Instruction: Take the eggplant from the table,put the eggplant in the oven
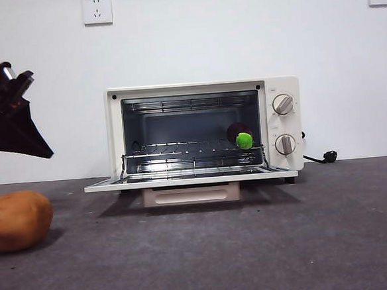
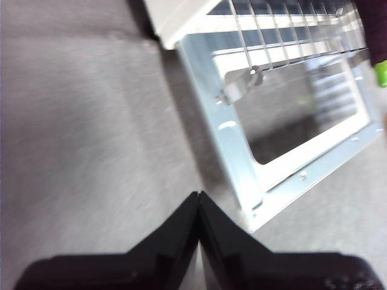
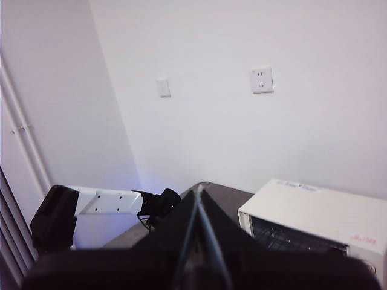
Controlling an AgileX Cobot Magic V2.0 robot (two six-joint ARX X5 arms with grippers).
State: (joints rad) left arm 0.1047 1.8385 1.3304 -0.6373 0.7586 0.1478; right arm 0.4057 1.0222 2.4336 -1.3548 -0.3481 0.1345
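My dark purple eggplant (image 1: 238, 132) is lying end-on at the cream oven's (image 1: 281, 122) rack, right of my empty, closed left tool (image 1: 17, 81).

The eggplant (image 1: 238, 133) was dark purple with a lime-green cap, well right of the black left gripper (image 1: 23, 82). The oven (image 1: 285, 172) was cream-white, the potato (image 1: 18, 219) below the gripper orange-brown, the table (image 1: 254, 247) dark grey.
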